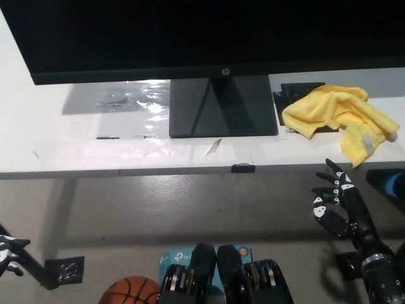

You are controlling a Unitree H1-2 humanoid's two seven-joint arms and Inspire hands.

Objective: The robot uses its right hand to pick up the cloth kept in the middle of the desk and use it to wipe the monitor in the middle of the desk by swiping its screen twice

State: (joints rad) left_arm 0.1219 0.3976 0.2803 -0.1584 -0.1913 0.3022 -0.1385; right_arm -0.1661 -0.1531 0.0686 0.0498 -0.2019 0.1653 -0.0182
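Note:
A crumpled yellow cloth [338, 117] lies on the white desk [76, 142] to the right of the monitor's stand [221, 104]. The black monitor [202, 35] fills the top of the head view, its screen dark. My black right hand [335, 199] hovers below the desk's front edge, under the cloth, with fingers spread and nothing in it. Only the fingertips of my black left hand [9, 250] show at the lower left edge.
A black pad [297, 92] lies partly under the cloth. A clear plastic sheet [130, 95] sits left of the stand. On the floor are a basketball [130, 291], a black base plate [64, 270] and a teal box [177, 256].

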